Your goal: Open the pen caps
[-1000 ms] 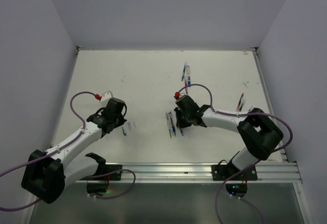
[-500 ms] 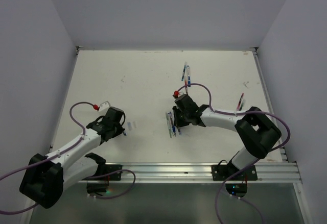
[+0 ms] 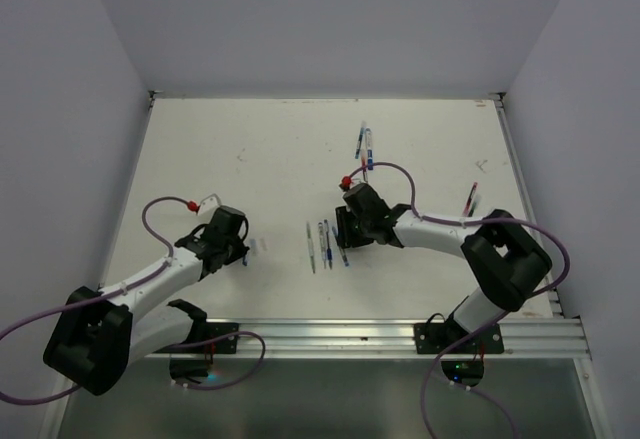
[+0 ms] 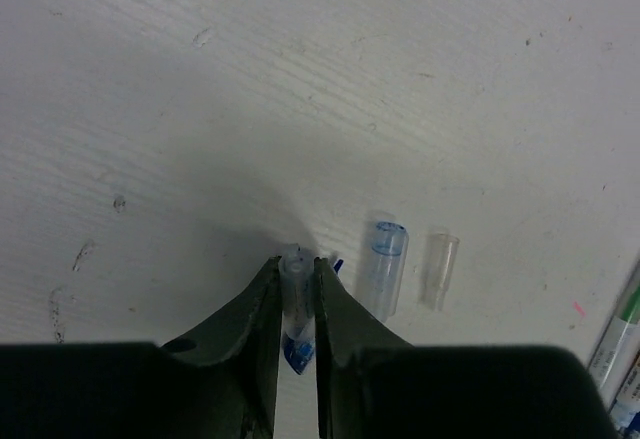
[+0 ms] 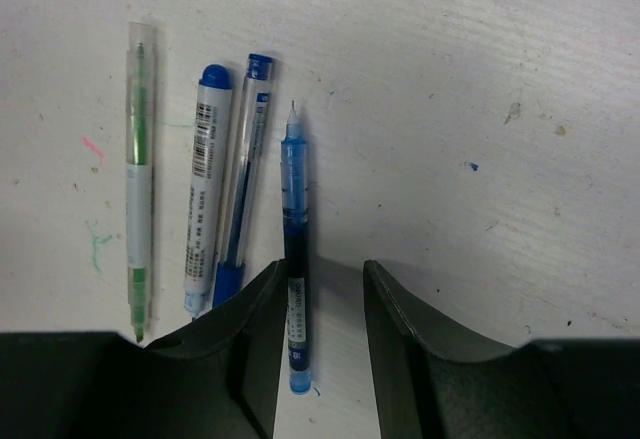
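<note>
Your right gripper (image 5: pixel 322 267) stands spread astride an uncapped blue pen (image 5: pixel 295 249); your left gripper (image 4: pixel 296 263) closely flanks a clear pen cap (image 4: pixel 296 289); pinching or not, you cannot tell.

The bench (image 4: pixel 300 59) is matt white, faintly grained, scuffed and ink-flecked. The pen caps (image 4: pixel 385 264) on the bench are clear glossy plastic. The pens (image 5: pixel 295 219) have smooth see-through plastic barrels. The left pincer (image 4: pixel 297 267) and right pincer (image 5: pixel 322 279) look like dark matt plastic. A rail (image 3: pixel 400 331) at the bench's near edge is dull ribbed metal.
</note>
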Robot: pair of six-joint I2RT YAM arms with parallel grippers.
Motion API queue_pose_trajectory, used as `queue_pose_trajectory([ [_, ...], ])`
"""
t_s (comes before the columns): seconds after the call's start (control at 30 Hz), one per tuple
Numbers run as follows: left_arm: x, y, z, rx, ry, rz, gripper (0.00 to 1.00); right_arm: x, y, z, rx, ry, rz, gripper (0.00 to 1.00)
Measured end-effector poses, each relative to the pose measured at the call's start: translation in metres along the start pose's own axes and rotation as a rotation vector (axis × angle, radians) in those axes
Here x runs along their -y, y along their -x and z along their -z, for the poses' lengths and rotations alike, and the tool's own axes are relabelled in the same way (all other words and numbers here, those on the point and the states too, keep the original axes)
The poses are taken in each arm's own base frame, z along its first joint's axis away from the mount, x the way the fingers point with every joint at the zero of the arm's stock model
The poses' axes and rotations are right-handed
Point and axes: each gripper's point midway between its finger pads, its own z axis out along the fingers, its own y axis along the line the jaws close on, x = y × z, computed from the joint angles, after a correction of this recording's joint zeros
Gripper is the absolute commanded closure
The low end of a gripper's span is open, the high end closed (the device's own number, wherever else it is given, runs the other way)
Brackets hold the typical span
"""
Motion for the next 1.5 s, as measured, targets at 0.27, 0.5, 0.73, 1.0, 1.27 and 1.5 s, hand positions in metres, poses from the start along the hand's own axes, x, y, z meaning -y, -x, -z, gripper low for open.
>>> queue_pose_trajectory([
  [0.27,0.006,0.003,-0.002,0.009,-0.021,0.001,0.62,0.004,0.012,0.010,0.015,-0.014,-0.012,0.59],
  [0.5,0.009,0.006,-0.001,0.019,-0.032,0.005,0.41,0.013,0.046,0.018,0.066,-0.034,-0.039,0.59],
  [0.73,0.009,0.009,0.004,0.024,-0.033,-0.002,0.32,0.023,0.115,0.031,0.170,-0.048,-0.072,0.59],
  [1.0,0.033,0.035,0.022,0.091,-0.124,-0.002,0.35,0.053,0.186,0.002,0.207,-0.103,-0.101,0.59],
  [1.27,0.068,0.039,0.044,0.104,-0.341,-0.009,0.72,0.075,0.192,-0.012,0.176,-0.144,-0.099,0.59],
  [1.5,0.100,-0.014,0.045,-0.024,-0.472,-0.114,0.99,0.073,0.188,-0.013,0.165,-0.130,-0.098,0.59],
])
